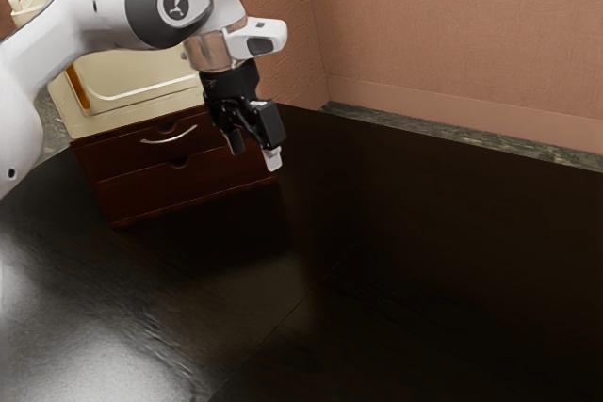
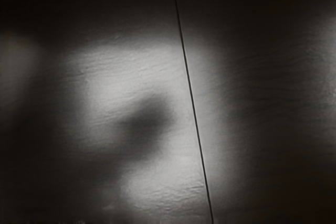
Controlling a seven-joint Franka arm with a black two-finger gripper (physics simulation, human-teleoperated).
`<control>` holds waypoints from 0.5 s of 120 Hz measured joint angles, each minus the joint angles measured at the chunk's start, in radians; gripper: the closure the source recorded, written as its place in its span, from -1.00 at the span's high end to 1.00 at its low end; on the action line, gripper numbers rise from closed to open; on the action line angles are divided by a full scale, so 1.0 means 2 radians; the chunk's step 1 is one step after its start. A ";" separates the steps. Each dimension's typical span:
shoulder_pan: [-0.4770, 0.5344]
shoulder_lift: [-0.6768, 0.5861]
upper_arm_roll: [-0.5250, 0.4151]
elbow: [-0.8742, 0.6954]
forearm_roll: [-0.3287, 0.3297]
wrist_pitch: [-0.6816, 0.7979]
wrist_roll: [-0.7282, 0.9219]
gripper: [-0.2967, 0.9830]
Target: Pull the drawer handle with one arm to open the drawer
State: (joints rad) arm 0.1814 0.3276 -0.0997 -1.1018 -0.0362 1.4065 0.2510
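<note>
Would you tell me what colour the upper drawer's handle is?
The handle is silvery white, clearest in the exterior view.

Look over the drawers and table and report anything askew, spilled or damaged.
Nothing stands out. Both drawers look shut and level, and the handle looks whole. The thin line across the table is straight, likely a seam; the dark blot in its glare looks like shadow or reflection.

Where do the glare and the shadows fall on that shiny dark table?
In the exterior view, white glare washes the table at lower left, the rest sinks to near black, and the handle catches a thin highlight; in the wrist view, a cloudy sheen surrounds a soft dark smudge, possibly a shadow or reflection, while the seam looks crisp.
</note>
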 joint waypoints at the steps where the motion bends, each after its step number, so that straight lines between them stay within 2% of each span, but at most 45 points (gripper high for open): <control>1: 0.000 0.000 0.000 0.000 0.000 0.000 0.000 0.54; 50: 0.008 -0.006 -0.002 0.012 -0.002 -0.007 -0.003 0.54; 60: 0.008 -0.026 0.000 0.026 -0.005 -0.012 -0.005 0.54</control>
State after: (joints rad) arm 0.1973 0.2761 -0.1003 -1.0497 -0.0466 1.3827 0.2416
